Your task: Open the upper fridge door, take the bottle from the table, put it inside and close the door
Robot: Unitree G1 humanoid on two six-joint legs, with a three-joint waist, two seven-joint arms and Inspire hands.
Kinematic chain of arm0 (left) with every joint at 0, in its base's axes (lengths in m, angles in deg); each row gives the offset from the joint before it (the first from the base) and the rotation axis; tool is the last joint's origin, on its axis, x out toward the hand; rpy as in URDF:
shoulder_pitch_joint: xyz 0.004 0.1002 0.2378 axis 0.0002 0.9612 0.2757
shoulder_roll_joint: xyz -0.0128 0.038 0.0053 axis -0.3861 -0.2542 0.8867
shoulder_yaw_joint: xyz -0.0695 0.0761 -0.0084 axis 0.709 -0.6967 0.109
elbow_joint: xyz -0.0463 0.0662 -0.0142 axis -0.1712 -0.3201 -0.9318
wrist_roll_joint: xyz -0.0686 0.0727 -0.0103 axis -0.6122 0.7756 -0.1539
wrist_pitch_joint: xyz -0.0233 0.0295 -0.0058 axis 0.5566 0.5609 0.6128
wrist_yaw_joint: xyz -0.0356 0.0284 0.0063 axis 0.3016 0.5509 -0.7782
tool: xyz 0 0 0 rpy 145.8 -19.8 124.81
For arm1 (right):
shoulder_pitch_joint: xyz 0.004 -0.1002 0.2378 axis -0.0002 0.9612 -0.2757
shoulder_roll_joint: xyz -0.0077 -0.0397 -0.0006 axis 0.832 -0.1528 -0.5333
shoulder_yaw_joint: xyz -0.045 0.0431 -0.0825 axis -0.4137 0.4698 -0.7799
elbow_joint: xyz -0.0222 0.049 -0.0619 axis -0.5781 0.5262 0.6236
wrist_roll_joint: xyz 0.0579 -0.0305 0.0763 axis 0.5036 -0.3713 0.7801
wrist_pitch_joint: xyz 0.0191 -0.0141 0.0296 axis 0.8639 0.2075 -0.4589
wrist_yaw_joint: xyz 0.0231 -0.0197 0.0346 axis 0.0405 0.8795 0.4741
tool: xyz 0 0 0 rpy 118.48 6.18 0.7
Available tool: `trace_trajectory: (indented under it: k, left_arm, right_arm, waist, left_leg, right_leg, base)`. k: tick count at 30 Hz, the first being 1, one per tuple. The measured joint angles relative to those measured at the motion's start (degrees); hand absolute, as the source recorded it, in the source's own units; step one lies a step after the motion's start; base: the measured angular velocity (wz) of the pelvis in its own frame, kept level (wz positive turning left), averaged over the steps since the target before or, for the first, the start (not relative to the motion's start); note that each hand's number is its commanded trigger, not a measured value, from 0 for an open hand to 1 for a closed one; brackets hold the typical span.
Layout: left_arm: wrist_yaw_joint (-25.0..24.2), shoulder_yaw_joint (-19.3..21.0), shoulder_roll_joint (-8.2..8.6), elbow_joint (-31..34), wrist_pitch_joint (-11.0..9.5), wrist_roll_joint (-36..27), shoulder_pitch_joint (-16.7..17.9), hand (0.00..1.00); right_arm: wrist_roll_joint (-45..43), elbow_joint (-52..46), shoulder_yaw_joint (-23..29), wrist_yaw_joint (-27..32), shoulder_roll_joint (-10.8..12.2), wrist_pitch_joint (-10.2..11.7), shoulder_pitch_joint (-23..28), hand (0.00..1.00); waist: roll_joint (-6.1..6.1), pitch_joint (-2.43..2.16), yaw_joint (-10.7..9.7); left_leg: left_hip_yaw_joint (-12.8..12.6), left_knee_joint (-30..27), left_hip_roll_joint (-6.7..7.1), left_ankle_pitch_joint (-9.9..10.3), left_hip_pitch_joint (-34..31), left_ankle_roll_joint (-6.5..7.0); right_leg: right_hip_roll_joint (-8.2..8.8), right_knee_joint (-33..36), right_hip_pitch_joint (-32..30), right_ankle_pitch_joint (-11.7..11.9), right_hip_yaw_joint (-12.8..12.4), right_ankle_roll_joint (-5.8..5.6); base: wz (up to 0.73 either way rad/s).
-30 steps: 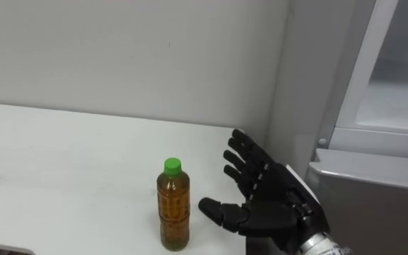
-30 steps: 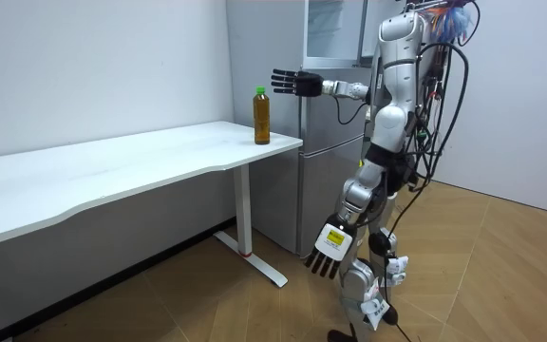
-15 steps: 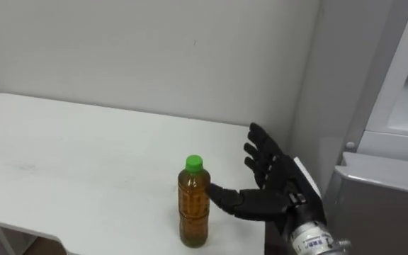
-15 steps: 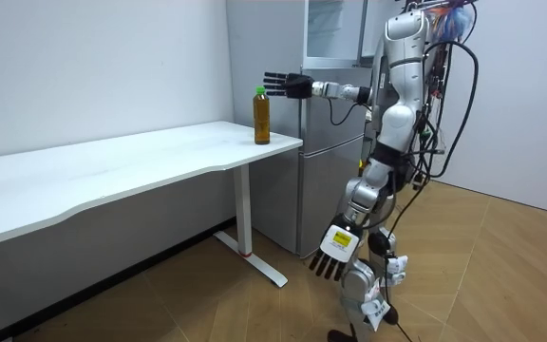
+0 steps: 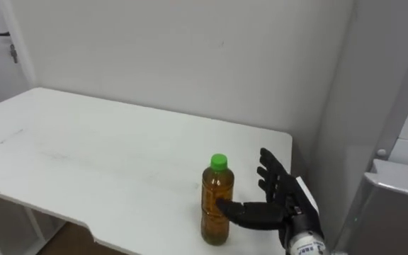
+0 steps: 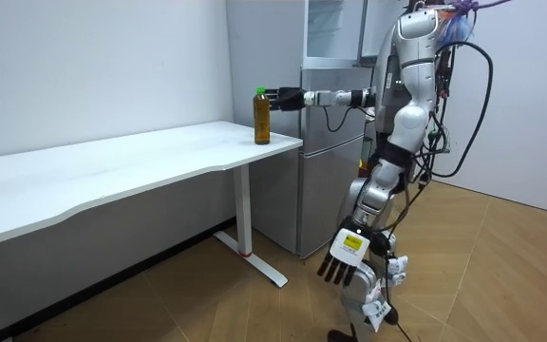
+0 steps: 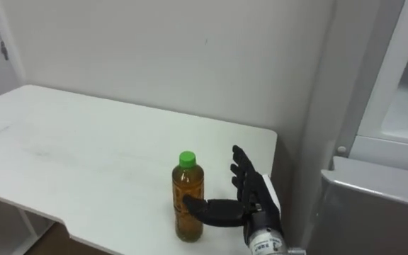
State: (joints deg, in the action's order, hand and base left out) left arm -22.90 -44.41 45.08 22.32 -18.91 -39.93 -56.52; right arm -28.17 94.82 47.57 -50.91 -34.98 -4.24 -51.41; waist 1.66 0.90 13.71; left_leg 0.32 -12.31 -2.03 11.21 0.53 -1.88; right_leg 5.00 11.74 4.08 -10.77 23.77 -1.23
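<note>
While the eye views show the bottle [image 5: 216, 205] upright near the table [image 5: 83, 156] corner with the right hand [image 5: 278, 202] just beside it — fingers straight and spread, thumb reaching across its lower front — the room view adds the left hand [image 6: 347, 258] hanging low, fingers straight (by the thigh), and the fridge [image 6: 326, 142] beside the table. A second ago the right hand stood clearly apart from the bottle.

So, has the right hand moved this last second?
Yes: against the unmoved bottle on the table, the right hand has come toward it, to the room view's left.
</note>
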Motion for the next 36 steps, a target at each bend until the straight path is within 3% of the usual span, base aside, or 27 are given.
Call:
trace_trajectory:
  k: [4,11,23,31,36]
  left_arm:
    - [0.12,-0.61,-0.03,0.72,0.24,-0.41,0.02,0.0]
    - [0.02,-0.89,-0.13,0.37,0.49,-0.36,1.01,0.0]
    - [-1.29,-2.26,-0.2,0.62,5.92,2.81,5.96,0.0]
    - [-1.54,-3.73,-0.28,0.52,6.33,2.89,6.43,0.0]
    - [-1.66,-4.3,-0.26,0.66,6.46,2.85,6.44,0.0]
  right_arm:
    - [-1.92,5.44,-2.31,1.79,0.31,-0.01,-3.09,0.0]
    - [-1.94,12.09,-3.78,3.15,0.23,-0.07,-3.64,0.0]
    - [-0.42,15.87,-5.52,2.94,-0.03,-0.49,-3.61,0.0]
    - [2.65,17.76,-5.39,2.68,-0.01,-0.45,-3.91,0.0]
    - [3.51,18.73,-5.34,2.8,-0.08,-0.42,-4.92,0.0]
  waist:
    - [0.05,-0.01,0.8]
    - [0.15,0.02,0.9]
    - [0.56,-0.2,1.23]
    - [0.71,-0.27,2.56]
    - [0.43,-0.05,2.56]
  left_leg:
    - [0.37,-0.03,0.01,0.0,-0.23,0.0]
    - [2.11,-0.3,0.59,-0.02,-0.4,0.05]
    - [3.38,-0.59,1.05,-0.1,-1.52,0.22]
    - [3.36,-1.48,1.22,-0.18,-2.84,0.35]
    - [3.31,-1.49,1.56,-0.43,-3.57,0.69]
  right_leg:
    - [0.02,0.03,0.04,0.0,0.5,-0.01]
    - [0.52,-0.03,0.89,-0.25,2.44,-0.42]
    - [1.03,0.06,1.35,-0.46,4.59,-0.76]
    - [1.21,0.23,0.76,-0.48,4.71,-0.78]
    - [1.81,1.26,-0.35,-0.62,4.73,-0.95]
  base:
    - [0.05]
    - [0.13]
    - [0.1]
    - [0.04]
    - [0.01]
